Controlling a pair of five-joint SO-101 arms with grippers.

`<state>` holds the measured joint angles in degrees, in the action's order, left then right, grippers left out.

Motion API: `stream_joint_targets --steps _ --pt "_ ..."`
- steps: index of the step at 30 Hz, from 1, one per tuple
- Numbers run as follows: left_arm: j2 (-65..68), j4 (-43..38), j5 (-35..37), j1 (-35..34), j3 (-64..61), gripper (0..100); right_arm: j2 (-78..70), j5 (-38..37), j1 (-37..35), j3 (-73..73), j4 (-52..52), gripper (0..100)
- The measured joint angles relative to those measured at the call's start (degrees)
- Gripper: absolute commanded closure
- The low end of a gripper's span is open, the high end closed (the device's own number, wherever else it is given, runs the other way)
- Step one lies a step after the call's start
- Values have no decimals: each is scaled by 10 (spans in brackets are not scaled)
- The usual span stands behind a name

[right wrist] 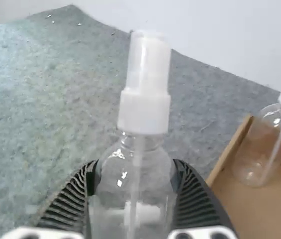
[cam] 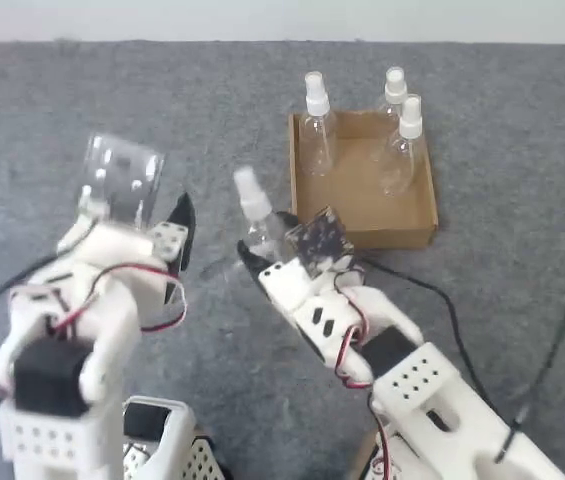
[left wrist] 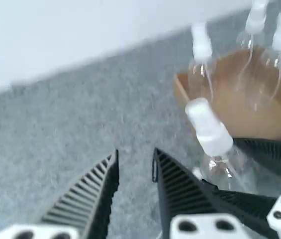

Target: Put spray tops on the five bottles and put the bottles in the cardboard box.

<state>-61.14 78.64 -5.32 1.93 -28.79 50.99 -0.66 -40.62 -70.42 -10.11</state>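
A clear bottle (cam: pixel 254 218) with a white spray top stands upright just left of the cardboard box (cam: pixel 417 215). My right gripper (cam: pixel 262 255) is shut on its body. In the right wrist view the bottle (right wrist: pixel 135 169) sits between the two black fingers (right wrist: pixel 73 196), spray top up. Three capped bottles stand in the box: one (cam: pixel 316 125) at the back left, two (cam: pixel 402 145) at the back right. My left gripper (cam: pixel 177 245) hangs open and empty to the left of the held bottle. The left wrist view shows its own gripper (left wrist: pixel 135 155) beside that bottle (left wrist: pixel 212 144).
Grey carpet (cam: pixel 212 100) covers the table. The box's front half (cam: pixel 362 205) is bare cardboard. A black cable (cam: pixel 442 300) trails from my right arm across the carpet near the box's front wall.
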Motion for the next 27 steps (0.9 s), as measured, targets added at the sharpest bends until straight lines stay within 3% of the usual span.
stream_joint_targets --steps 8,12,17,27 --pt "-182 -98 5 -2 -222 751 40 0 16 138 -167 991" --pt "-241 -115 16 38 -309 743 18 0 24 221 -207 992" --pt "-307 -120 18 137 -389 742 -79 0 23 315 -245 992" --pt "-335 -209 19 130 -456 742 -152 0 -18 440 -397 992"
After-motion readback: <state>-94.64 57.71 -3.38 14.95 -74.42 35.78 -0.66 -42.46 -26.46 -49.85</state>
